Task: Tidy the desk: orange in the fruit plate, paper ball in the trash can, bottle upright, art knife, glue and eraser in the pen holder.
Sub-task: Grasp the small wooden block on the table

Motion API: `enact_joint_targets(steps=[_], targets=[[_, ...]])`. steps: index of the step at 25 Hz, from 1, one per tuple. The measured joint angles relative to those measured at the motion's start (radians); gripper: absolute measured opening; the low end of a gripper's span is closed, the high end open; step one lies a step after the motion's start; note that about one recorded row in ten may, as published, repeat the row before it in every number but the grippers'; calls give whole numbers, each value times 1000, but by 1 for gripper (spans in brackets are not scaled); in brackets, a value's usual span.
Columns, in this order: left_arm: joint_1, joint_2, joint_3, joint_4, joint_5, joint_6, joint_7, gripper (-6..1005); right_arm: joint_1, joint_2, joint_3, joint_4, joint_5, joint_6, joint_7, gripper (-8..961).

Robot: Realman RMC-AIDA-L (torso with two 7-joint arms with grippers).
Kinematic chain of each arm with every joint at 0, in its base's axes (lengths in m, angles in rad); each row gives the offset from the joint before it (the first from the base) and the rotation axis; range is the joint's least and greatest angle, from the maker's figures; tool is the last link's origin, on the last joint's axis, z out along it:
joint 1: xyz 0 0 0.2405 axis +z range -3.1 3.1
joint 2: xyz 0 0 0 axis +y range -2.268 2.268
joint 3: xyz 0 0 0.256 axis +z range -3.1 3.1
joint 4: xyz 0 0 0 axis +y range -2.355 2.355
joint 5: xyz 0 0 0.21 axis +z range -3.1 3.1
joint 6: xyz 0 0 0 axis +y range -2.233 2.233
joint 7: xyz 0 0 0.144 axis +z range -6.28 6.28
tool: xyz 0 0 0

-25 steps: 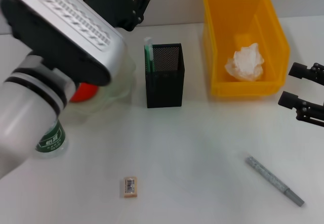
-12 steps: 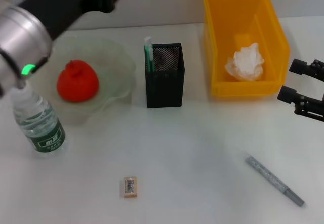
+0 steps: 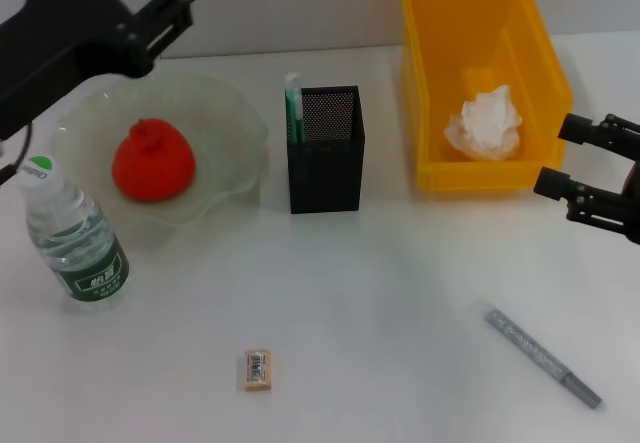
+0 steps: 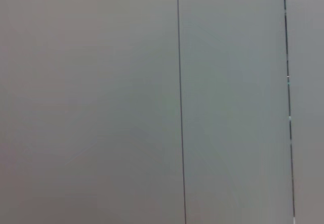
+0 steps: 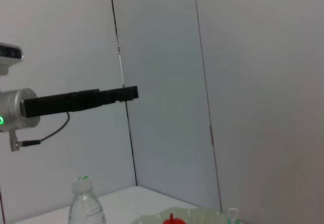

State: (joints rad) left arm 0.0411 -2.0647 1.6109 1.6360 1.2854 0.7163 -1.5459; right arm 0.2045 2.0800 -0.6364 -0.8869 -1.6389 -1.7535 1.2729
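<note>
The orange (image 3: 152, 160) lies in the fruit plate (image 3: 240, 113). In front of the plate, the bottle (image 3: 75, 238) stands upright. The art knife (image 3: 293, 113) sticks up inside the pen holder (image 3: 325, 153). The paper ball (image 3: 485, 123) rests in the trash can (image 3: 430, 63). On the table's near side lie the eraser (image 3: 257, 370) and the glue (image 3: 543, 357). My left gripper (image 3: 175, 8) hovers open and empty above the back left, over the plate's far rim. My right gripper (image 3: 562, 155) is open at the right edge, beside the trash can. The right wrist view shows the bottle (image 5: 86, 204) and the left gripper (image 5: 129, 92).
The left wrist view shows only a grey wall panel. A grey wall rises behind the table's far edge. White tabletop (image 3: 400, 293) spreads between the eraser and the glue.
My left arm has lifted and pulled back to the upper left, uncovering the plate, orange and bottle. My right gripper has shifted slightly left.
</note>
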Motion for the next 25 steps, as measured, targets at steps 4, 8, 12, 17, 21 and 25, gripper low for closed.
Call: enact_joint_targets(steps=[4,8,12,17,21,25], targets=[[9,0,-38,-2,9,70,-11,549,7,0,-1,5,-6,2,-1,762],[8,1,-52,-2,39,97,-46,604,8,0,-1,6,-6,2,-2,762],[3,2,-77,0,92,145,-86,744,7,0,-2,8,-6,2,-2,762],[7,2,-104,4,102,206,-92,830,1,0,-2,7,-6,2,-2,762],[11,2,-162,18,108,331,-106,833,-2,0,3,7,-6,2,-1,762],[13,1,-226,81,188,450,-211,834,-2,0,4,8,-6,2,-1,762]])
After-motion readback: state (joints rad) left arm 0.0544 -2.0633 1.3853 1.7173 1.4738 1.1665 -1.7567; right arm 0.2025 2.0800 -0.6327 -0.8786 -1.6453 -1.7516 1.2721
